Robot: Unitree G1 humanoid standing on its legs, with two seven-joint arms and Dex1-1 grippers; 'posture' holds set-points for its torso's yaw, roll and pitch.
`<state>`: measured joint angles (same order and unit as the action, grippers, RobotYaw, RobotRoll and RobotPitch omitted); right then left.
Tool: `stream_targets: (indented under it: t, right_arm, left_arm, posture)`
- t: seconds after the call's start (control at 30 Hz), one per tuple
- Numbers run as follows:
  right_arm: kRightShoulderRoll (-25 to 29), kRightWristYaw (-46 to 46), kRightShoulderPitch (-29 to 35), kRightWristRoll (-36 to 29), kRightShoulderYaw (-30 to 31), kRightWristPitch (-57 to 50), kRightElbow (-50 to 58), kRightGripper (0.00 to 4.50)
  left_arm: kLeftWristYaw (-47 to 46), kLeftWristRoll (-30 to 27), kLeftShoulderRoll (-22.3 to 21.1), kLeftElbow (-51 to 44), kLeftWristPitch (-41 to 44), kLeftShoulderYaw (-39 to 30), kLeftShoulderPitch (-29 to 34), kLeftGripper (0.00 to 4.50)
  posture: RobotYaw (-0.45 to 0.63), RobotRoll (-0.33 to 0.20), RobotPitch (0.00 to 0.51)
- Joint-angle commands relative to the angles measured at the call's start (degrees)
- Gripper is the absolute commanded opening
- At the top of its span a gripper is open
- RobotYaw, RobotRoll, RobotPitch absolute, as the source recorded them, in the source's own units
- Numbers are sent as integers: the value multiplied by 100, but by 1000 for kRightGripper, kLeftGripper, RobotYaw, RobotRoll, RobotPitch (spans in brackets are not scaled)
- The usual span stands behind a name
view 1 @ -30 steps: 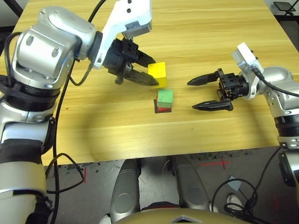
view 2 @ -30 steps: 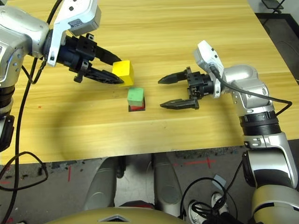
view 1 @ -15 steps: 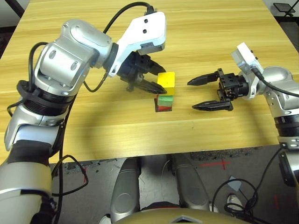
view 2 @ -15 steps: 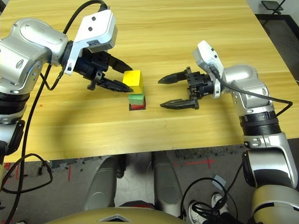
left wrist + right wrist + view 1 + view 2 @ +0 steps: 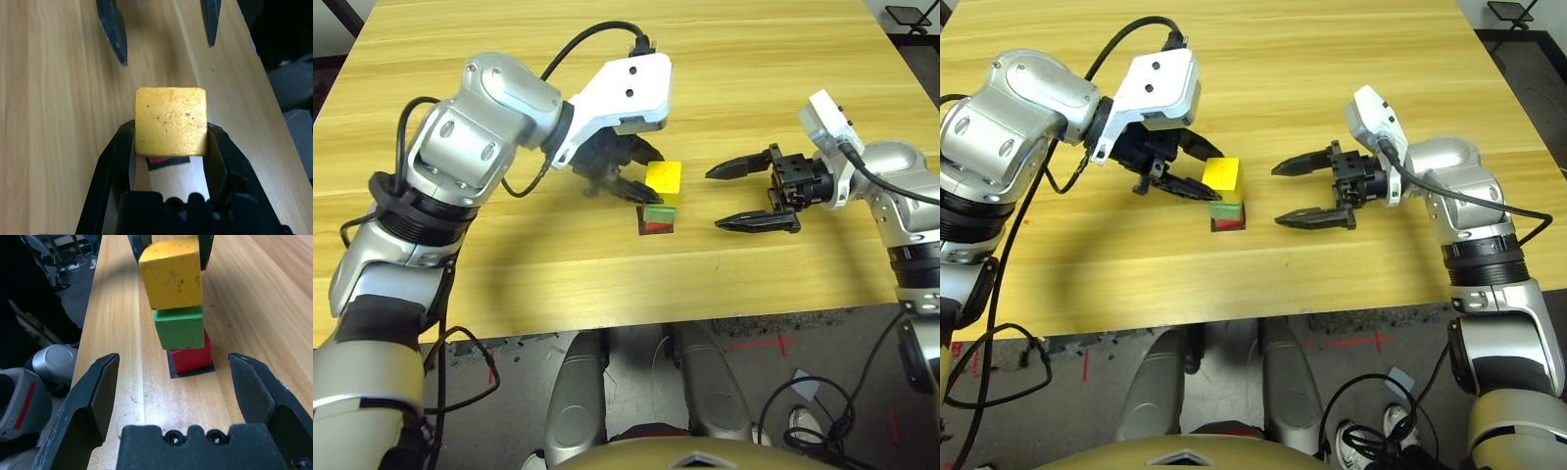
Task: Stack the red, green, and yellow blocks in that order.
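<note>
- Yellow block (image 5: pixel 171 271) is clamped between my left gripper's (image 5: pixel 170 147) two black fingers (image 5: pixel 113 161), one on each side face — the grip is tight on it.
- It sits over the green block (image 5: pixel 179 327); from my right wrist view the yellow is tilted a little and its bottom edge meets the green top, though I can't tell if it rests fully.
- Green block is on the red block (image 5: pixel 193 355), slightly offset from it.
- Red block stands on a flat black square patch (image 5: pixel 176 370) on the wooden table (image 5: pixel 783 39).
- The stack is near the table's middle, between my two grippers, closer to the near edge than the far one.
- My right gripper (image 5: pixel 732 197) is just beside the stack on its right side, apart from it, fingers spread wide and holding nothing — tips point toward the blocks.
- My left arm (image 5: pixel 489 117) reaches in from the left, with a black cable (image 5: pixel 578 29) looping above it.
</note>
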<state>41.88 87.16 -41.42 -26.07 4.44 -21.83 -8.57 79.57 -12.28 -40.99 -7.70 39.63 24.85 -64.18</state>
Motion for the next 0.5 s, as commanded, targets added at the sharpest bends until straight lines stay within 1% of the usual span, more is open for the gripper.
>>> stream_targets:
  t: [0.03, 0.23, 0.5]
  right_arm:
    - [85, -9, 96, -77, -90, -42, 206, 4500]
    - [97, -41, 146, -97, -105, -48, 250, 4500]
    - [109, -67, 188, -107, -111, -32, 265, 4500]
  left_arm:
    - [140, 163, -106, 2, -207, 136, 58, 2050]
    - [184, 235, -102, 28, -265, 144, 72, 2050]
    - [191, 194, -32, -28, -183, 103, -23, 2050]
  posture:
    - [44, -23, 296]
    - [39, -21, 295]
    - [38, -17, 291]
